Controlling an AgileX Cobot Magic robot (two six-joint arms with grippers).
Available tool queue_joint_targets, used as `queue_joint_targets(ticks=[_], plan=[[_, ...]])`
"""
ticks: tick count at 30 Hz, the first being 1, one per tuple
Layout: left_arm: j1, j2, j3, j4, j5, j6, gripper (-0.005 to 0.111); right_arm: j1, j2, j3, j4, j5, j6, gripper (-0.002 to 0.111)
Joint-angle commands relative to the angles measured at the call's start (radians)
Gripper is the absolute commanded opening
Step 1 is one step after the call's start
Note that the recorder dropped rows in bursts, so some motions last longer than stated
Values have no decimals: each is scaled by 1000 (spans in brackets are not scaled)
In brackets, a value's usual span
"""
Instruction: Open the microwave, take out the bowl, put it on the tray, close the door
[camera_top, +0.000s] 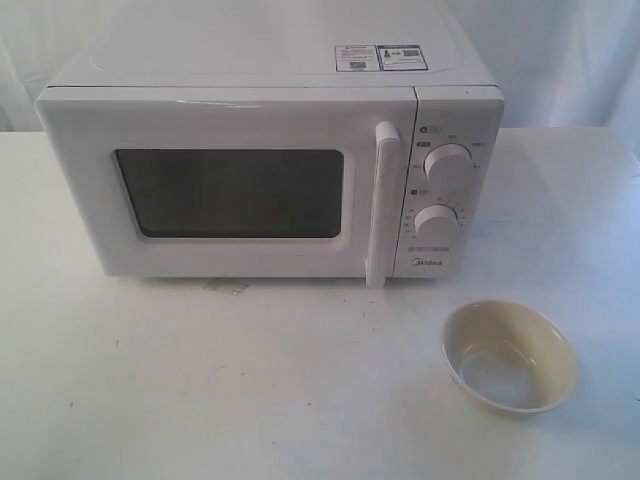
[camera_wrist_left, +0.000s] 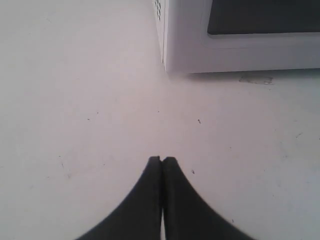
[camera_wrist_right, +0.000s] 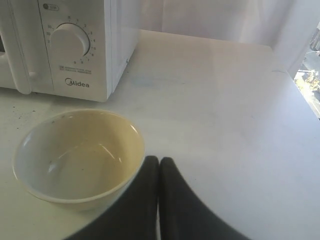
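Here, the right fingers (camera_wrist_right: 145, 200), clenched empty like the left fingers (camera_wrist_left: 150, 200), hang well above the height of the bowl (camera_wrist_right: 80, 155) and would clear it on a sideways move.

The exterior view faces the microwave (camera_top: 250, 60) head-on from slightly above, taking in its door (camera_top: 230, 120), lower knob (camera_top: 437, 220) and the bowl (camera_top: 530, 340) on the table (camera_top: 150, 380). The left wrist view sits low over the table, looking past the left gripper (camera_wrist_left: 162, 160) at the door's lower corner; the right wrist view hangs close over the bowl, facing that knob.
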Motion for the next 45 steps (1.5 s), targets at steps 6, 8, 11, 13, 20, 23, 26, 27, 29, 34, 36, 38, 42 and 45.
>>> queue_joint_targets(ticks=[6, 8, 11, 13, 20, 23, 26, 27, 29, 34, 36, 38, 42, 45], plan=[[0, -4, 5, 73, -12, -14, 0, -6, -6, 5, -3, -14, 0, 0], [0, -4, 5, 73, -12, -14, 0, -6, -6, 5, -3, -14, 0, 0], [0, -4, 5, 73, -12, -10, 0, -6, -6, 5, -3, -14, 0, 0], [0, -4, 5, 73, -12, -10, 0, -6, -6, 5, -3, -14, 0, 0], [0, -4, 5, 73, -12, -10, 0, -6, -6, 5, -3, -14, 0, 0], [0, -4, 5, 73, -12, -10, 0, -6, -6, 5, -3, -14, 0, 0], [0, -4, 5, 73, -12, -10, 0, -6, -6, 5, -3, -14, 0, 0], [0, -4, 5, 73, -12, -10, 0, -6, -6, 5, -3, -14, 0, 0], [0, -4, 5, 73, -12, -10, 0, -6, -6, 5, -3, -14, 0, 0], [0, -4, 5, 73, -12, -10, 0, -6, -6, 5, -3, -14, 0, 0], [0, -4, 5, 73, -12, -10, 0, -6, -6, 5, -3, -14, 0, 0], [0, -4, 5, 73, -12, -10, 0, -6, -6, 5, -3, -14, 0, 0], [0, -4, 5, 73, -12, -10, 0, -6, -6, 5, -3, -14, 0, 0], [0, -4, 5, 73, -12, -10, 0, -6, -6, 5, -3, -14, 0, 0]])
